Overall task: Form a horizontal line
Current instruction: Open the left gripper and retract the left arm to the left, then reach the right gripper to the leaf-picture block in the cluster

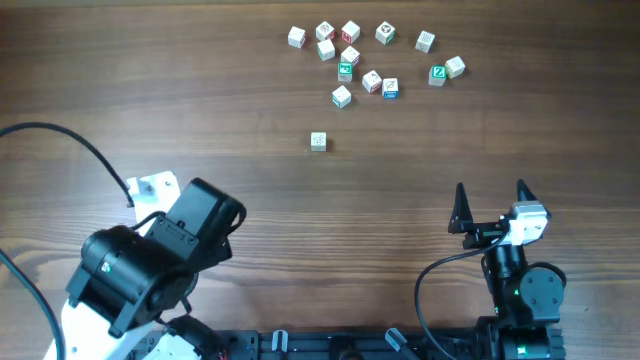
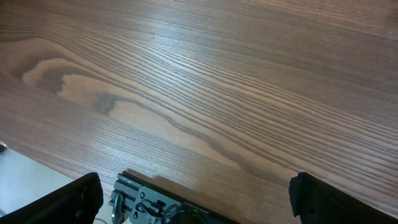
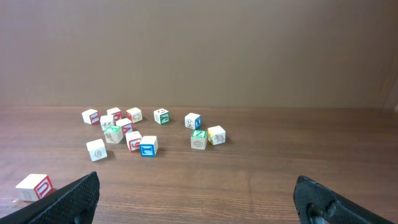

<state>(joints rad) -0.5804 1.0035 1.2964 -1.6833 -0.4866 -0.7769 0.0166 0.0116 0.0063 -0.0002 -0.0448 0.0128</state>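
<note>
Horizontal line not yet formed. The wooden alphabet cubes [image 1: 350, 57] sit as a loose cluster on the far side of the table [image 1: 150, 80], right of centre; one lone cube [image 1: 318, 141] lies apart, nearer the arms. Closest thing to a row: a whitish cube [image 1: 342, 96], a red-marked cube [image 1: 372, 82] and a blue-edged cube [image 1: 390, 88] along the cluster's near edge — staggered, not straight, the last two nearly touching.

Handling (judgement): small, light, rigid wood. No risk of crushing, but so little weight means a cube will likely skid or spin if a finger nudges it off-centre. Best hold is across two opposite flat side faces, fingers squared to the cube, coming down from above. Neighbours stand close, so work from the cluster's open edge, or push rather than pinch.

Left end effector [image 2: 196, 186]: fingers wide apart, nothing between them, only bare wood grain ahead in the wrist view. The arm is folded up at the near left corner, well apart from every cube.

Right end effector [image 1: 490, 195]: fingers spread wide, empty, pointing toward the cluster from the near right. Its wrist camera looks low and level across the table, cubes well ahead — lone cube at lower left of that view
</note>
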